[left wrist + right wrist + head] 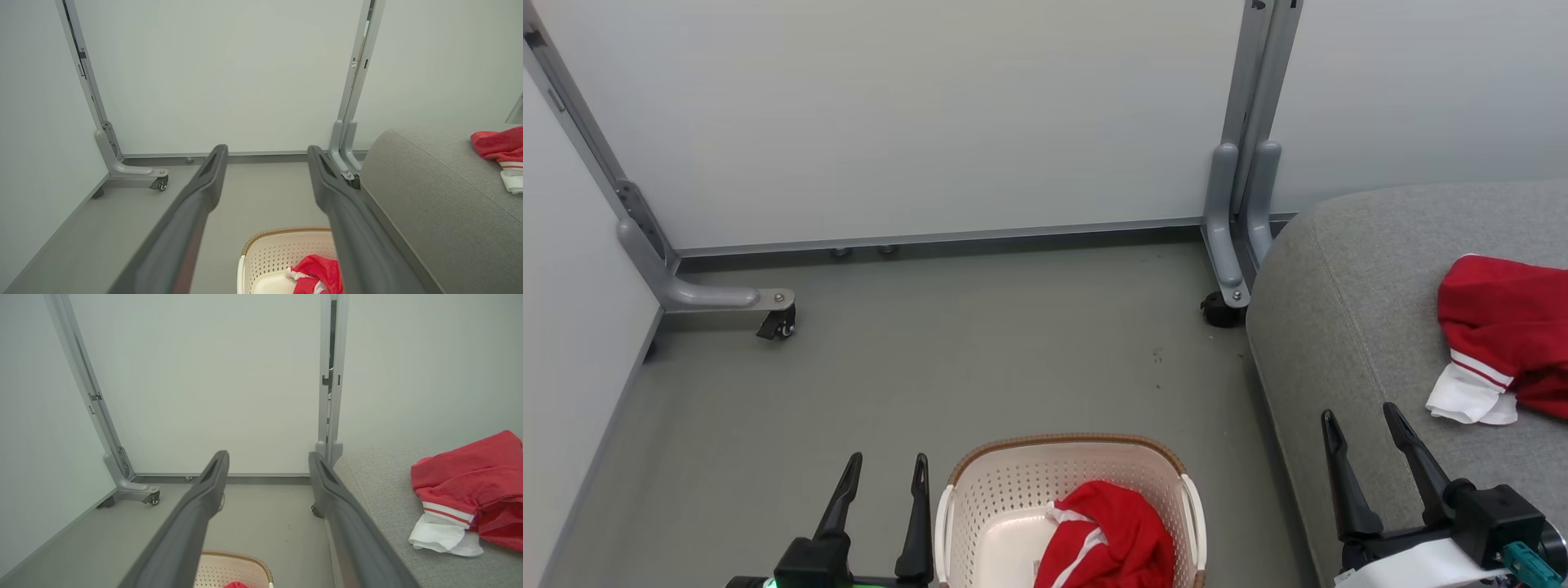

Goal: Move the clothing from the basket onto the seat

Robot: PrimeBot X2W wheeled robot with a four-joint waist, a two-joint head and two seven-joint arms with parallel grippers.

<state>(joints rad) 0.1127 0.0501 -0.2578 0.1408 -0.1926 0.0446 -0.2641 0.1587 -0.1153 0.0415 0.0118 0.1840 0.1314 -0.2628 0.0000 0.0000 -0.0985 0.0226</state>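
The cream perforated basket (1013,498) with a brown rim stands on the floor at the bottom centre, and one red garment with white stripes (1107,535) is crumpled inside it. A second red garment with a white cuff (1499,335) lies on the grey seat (1347,310) at the right. My left gripper (886,474) is open with nothing in it, just left of the basket. My right gripper (1360,420) is open and empty over the seat's front edge, left of the garment lying there. The left wrist view shows the basket (282,249) and the garment in it (316,271) low down.
Pale partition panels close off the back and left, standing on grey metal legs with castors (776,322) (1221,309). The grey floor (980,343) stretches between the panels, the basket and the seat.
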